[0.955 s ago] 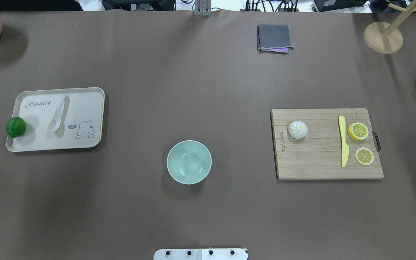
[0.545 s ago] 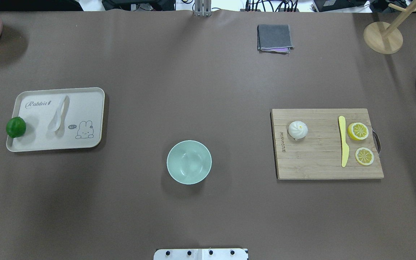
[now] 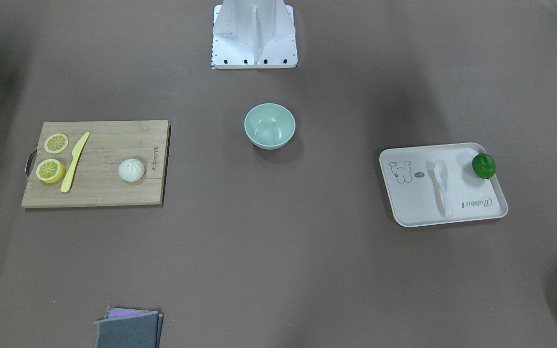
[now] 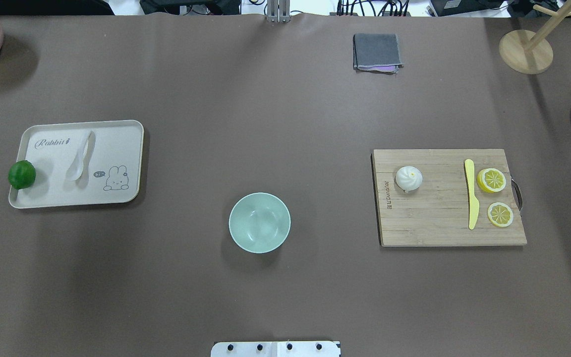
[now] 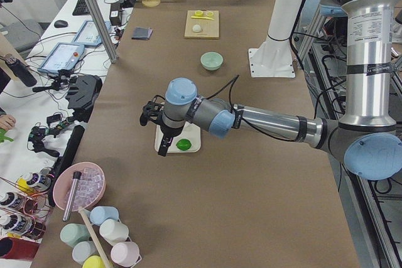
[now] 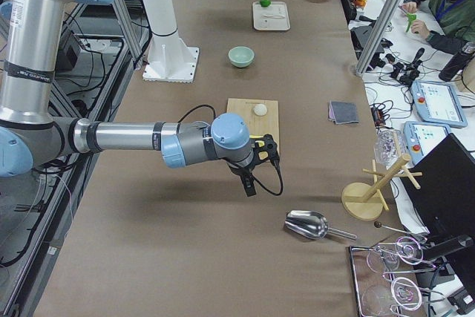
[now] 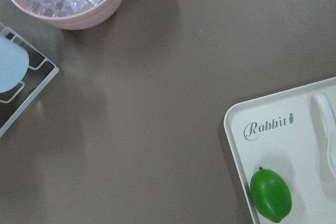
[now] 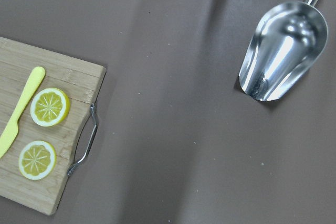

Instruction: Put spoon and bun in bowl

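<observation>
Left tool point(image 5: 162, 145): above the counter at the outer end of the tray point(image 4: 117, 197), near the lime point(image 4: 22, 174). Wide open. Right tool point(image 6: 250, 185): past the handle end of the cutting board point(image 4: 439, 233), near the lemon slices point(image 4: 491, 180); likewise wide open. Apparently holding nothing, either one.

Spoon point(image 4: 81, 156): flat on the tray, long axis pointing away from the robot, scoop at the near end, handle far. Lies inboard of the left tool, so left arm nearer.

Bun point(image 4: 409, 178): on the board's bowl-side end, inboard of the right tool.

Bowl point(image 4: 259, 223): between tray and board, empty.

Likely first move: traverse inboard, set fingers across the spoon handle.
</observation>
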Controlling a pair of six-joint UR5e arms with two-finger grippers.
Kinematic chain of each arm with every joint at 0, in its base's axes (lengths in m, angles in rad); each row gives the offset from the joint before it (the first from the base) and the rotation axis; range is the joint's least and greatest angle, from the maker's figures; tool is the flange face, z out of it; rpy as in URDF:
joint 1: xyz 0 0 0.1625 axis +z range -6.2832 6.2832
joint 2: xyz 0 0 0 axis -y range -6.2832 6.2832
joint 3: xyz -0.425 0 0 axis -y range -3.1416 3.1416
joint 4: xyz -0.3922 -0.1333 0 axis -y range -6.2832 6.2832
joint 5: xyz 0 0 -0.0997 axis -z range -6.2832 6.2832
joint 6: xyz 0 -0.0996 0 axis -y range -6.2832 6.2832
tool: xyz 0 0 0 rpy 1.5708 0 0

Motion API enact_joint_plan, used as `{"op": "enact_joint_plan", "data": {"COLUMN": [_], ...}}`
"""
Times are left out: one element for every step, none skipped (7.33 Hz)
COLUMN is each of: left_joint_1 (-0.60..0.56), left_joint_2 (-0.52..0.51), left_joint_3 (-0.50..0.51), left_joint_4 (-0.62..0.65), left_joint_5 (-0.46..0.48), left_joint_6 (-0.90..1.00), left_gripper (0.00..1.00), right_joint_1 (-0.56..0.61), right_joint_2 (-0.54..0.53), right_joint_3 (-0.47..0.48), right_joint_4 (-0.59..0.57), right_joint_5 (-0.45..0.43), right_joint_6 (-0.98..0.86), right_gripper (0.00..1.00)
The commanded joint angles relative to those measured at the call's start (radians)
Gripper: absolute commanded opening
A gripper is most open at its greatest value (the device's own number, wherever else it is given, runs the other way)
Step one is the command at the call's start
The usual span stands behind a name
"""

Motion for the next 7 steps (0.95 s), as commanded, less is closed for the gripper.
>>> {"op": "enact_joint_plan", "data": {"left_joint_1": [0.001, 0.001, 0.001, 0.018, 0.07, 0.14, 0.173], "left_joint_2": [-0.043, -0.043, -0.048, -0.048, -0.058, -0.101, -0.11], "left_joint_3": [0.024, 0.018, 0.032, 0.035, 0.037, 0.041, 0.063], "left_joint_4": [-0.1, -0.12, -0.158, -0.226, -0.254, -0.245, -0.245], "left_joint_5": [-0.024, -0.04, -0.063, -0.065, -0.058, -0.054, -0.053], "left_joint_6": [-0.005, 0.0, 0.0, -0.006, -0.023, -0.046, -0.204], "left_gripper": [0.99, 0.99, 1.0, 1.0, 0.99, 0.99, 0.99], "right_joint_1": [-0.003, -0.008, -0.025, -0.052, -0.093, -0.159, -0.246], "right_joint_2": [0.039, 0.041, 0.057, 0.07, 0.08, 0.093, 0.128], "right_joint_3": [0.0, -0.002, 0.004, 0.007, 0.007, 0.007, 0.007], "right_joint_4": [0.008, 0.012, 0.014, 0.038, 0.067, 0.113, 0.165], "right_joint_5": [0.007, -0.002, -0.005, -0.014, -0.037, -0.077, -0.147], "right_joint_6": [0.005, 0.064, 0.086, 0.127, 0.228, 0.366, 0.545], "right_gripper": [0.99, 0.99, 1.0, 1.0, 1.0, 1.0, 1.0]}}
